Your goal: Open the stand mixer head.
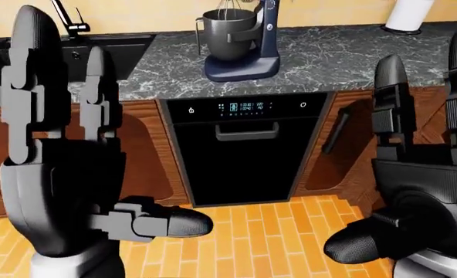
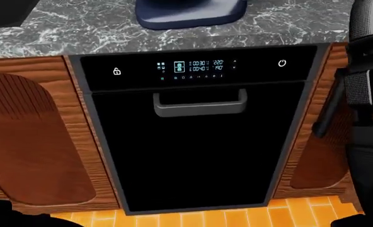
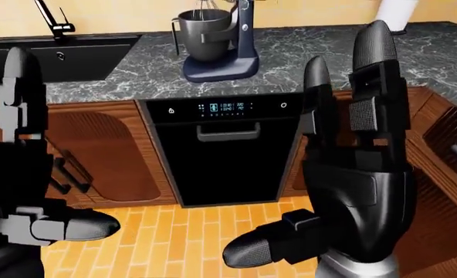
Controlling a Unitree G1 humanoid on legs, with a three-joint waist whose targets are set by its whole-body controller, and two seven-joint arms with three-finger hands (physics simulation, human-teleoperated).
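Both hands, my left hand (image 1: 66, 174) and right hand (image 3: 352, 174), are up with fingers spread, holding nothing. I see the stand mixer (image 1: 240, 40) far off on the counter (image 1: 344, 58), up past both, head still down.

Yellow wall (image 1: 151, 14), marble counter (image 1: 336, 52) — black dishwasher (image 1: 240, 156), orange plank floor (image 1: 267, 231).
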